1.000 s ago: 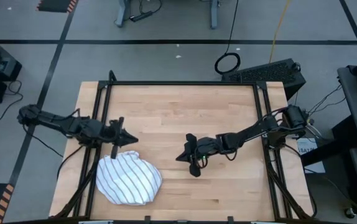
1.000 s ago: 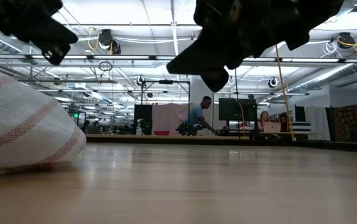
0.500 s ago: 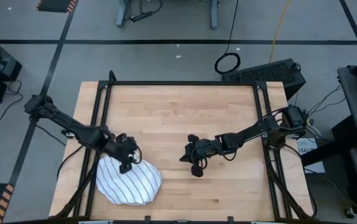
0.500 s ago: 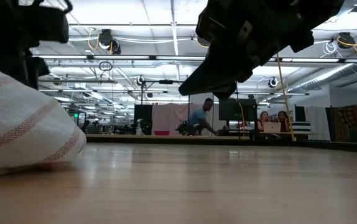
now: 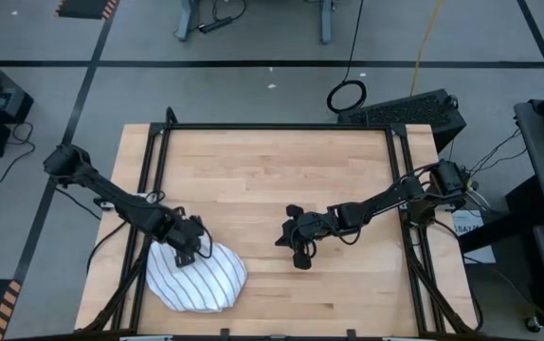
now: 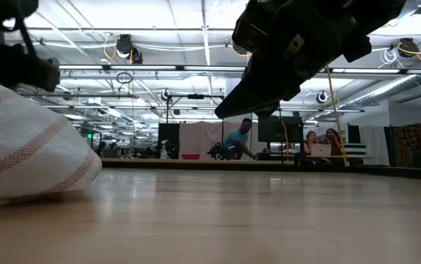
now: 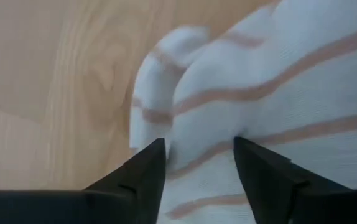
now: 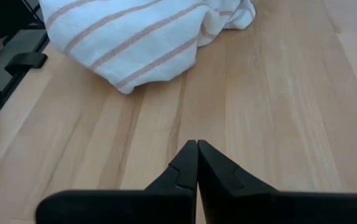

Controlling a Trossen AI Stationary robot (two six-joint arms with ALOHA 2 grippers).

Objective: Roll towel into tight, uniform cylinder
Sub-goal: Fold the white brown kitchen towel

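Towel (image 5: 197, 277) sits bunched in a rounded heap at the near-left part of the wooden surface (image 5: 281, 170), not rolled. Same spot and same shape as a second ago.

Left pincer (image 5: 194, 248) is now at the far edge of the heap. A second ago it hung over bare wood beyond the towel, arm stretched roughly level across the left rail; since then the arm has swung to a diagonal and the pincer has come down onto the cloth. Little change over the last half second, just a slight settle.

Left wrist view: fingers (image 7: 142, 177) are parted about halfway, tips pressed against a striped fold of towel (image 7: 278, 99) with cloth bulging between them. Not closed on it, so nothing held yet. They were nearly shut a second ago.

Right pincer (image 5: 297, 258) hovers above bare wood mid-surface, well apart from the towel. Its fingers (image 8: 185, 163) are fully closed on each other, holding nothing. It has barely moved, only a small drift in pose.

Low view: towel (image 6: 27, 147) fills the left side, right arm hangs at top centre, people sit at desks in the room behind.
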